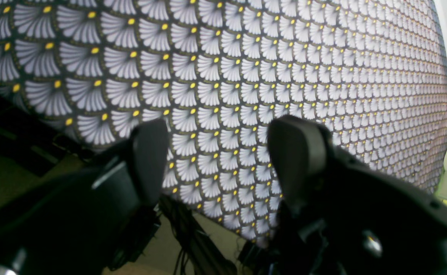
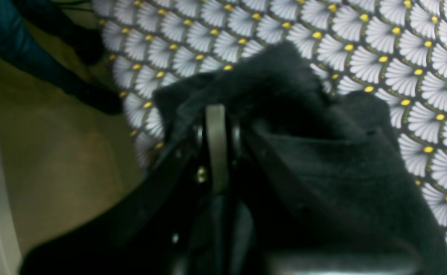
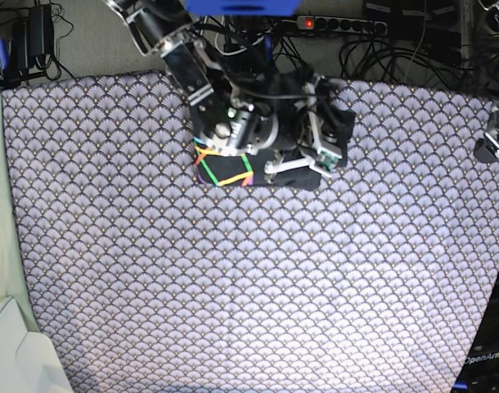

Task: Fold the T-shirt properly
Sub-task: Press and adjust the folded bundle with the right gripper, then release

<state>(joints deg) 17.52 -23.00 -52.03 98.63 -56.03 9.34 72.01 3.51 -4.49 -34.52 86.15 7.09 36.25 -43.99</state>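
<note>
The dark charcoal T-shirt [image 3: 270,98] lies bunched in a small bundle at the back centre of the scallop-patterned cloth [image 3: 249,270]. Its rainbow-line print [image 3: 223,169] shows at the bundle's front left. My right gripper [image 3: 313,151] reaches in from the back left and moves above the bundle. In the right wrist view the fingers show in front of the dark fabric [image 2: 315,152], and the gripper looks shut. My left gripper [image 1: 223,152] is open and empty above the cloth. It also shows at the far right edge of the base view [image 3: 495,141].
A power strip [image 3: 348,23] and tangled cables lie behind the cloth's back edge. A white object [image 3: 20,360] sits at the front left corner. Bare floor and black cables [image 1: 192,236] show past the cloth's edge below my left gripper.
</note>
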